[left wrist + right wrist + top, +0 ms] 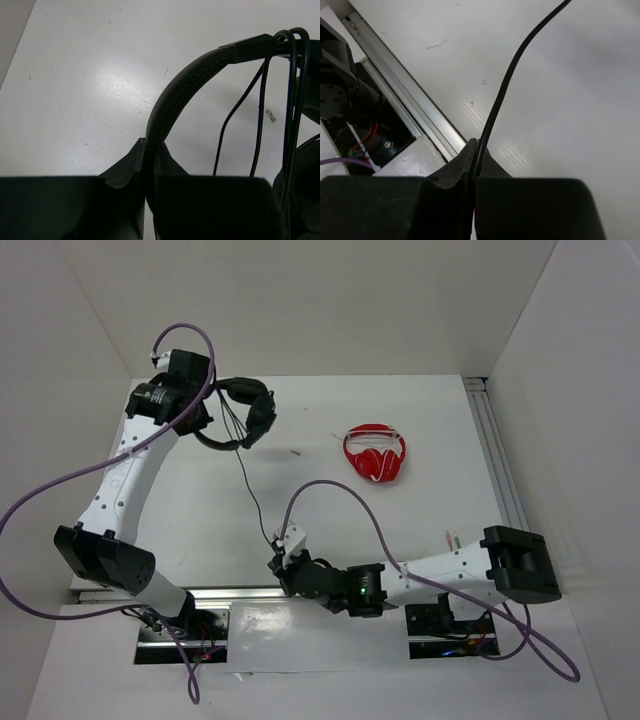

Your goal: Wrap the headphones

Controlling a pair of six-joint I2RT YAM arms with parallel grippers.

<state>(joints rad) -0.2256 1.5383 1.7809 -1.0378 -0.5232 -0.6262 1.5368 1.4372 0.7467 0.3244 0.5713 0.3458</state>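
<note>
White arms, black joints (purple cables).

Black headphones at far left; their thin cable runs nearward.

The headband vanishes between the fingers of the left gripper; the earcup to their right is cut off. The cable disappears into the right gripper and runs out of view ahead.

The all-black headphones had a matt, stitched leatherette band; the white table gleamed smooth, faintly grained.
</note>
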